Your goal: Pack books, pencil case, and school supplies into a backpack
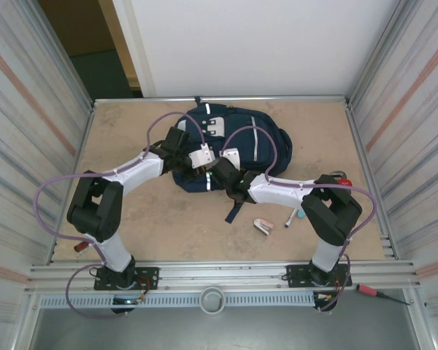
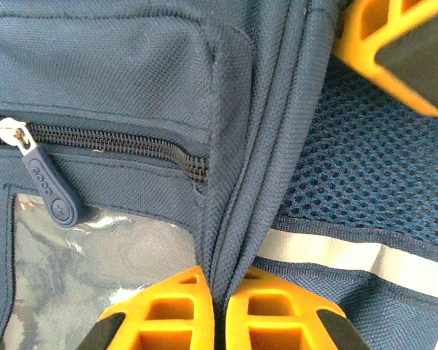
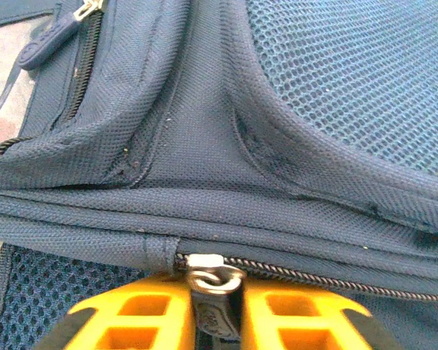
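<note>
Backpack (image 1: 244,142) lies flat on the table (image 1: 153,226) by the middle of the far edge. Its carry-loop end points to that edge, and its long axis seems to slant from there toward the right edge, though we cannot tell this surely. We see the left gripper (image 2: 220,283) closed tight on a raised seam of the pack's fabric, beside a shut pocket zip and a clear window. The right gripper (image 3: 214,297) is pinched on the zipper pull (image 3: 213,313) of a zip along the pack's side. Toward the near right corner, apart from the pack, lie the school supplies. The marker pen (image 1: 289,219) has its long axis running roughly from near edge to far edge, the teal item (image 1: 299,214) is just beside it on the right, and the pink-and-white item (image 1: 263,226) is near on its left
</note>
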Robot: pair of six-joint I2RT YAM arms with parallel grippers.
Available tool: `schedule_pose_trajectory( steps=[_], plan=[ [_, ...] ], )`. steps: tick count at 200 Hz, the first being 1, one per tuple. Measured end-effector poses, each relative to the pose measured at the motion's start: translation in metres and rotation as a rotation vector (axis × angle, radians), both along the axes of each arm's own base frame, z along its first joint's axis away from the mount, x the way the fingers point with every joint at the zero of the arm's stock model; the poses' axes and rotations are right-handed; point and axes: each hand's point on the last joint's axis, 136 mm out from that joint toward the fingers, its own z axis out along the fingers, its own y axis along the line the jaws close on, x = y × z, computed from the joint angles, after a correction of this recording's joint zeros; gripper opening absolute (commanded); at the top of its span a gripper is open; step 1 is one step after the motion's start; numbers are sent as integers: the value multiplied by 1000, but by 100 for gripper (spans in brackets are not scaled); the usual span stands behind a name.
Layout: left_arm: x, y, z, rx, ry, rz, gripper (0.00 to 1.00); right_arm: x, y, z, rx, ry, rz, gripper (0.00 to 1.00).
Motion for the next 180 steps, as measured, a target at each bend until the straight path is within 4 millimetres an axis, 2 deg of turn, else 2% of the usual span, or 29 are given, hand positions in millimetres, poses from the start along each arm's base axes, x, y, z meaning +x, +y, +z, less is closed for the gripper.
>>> schedule_pose_trajectory(
  steps=[32, 53, 134, 162, 180],
  plan=[
    [1, 0, 0, 0, -3, 0, 0, 0, -3, 3, 28, 32, 10, 0],
    [2, 2, 2, -7, -15, 6, 0, 1, -9, 7, 96, 73, 27, 0],
    [4, 16, 4, -22, -61, 23, 0, -5, -66, 1, 366, 250, 87, 0],
    [8, 30, 7, -28, -82, 57, 0, 1, -94, 2, 392, 271, 42, 0],
    [12, 40, 7, -28, -96, 78, 0, 2, -100, 3, 403, 275, 40, 0]
  ],
)
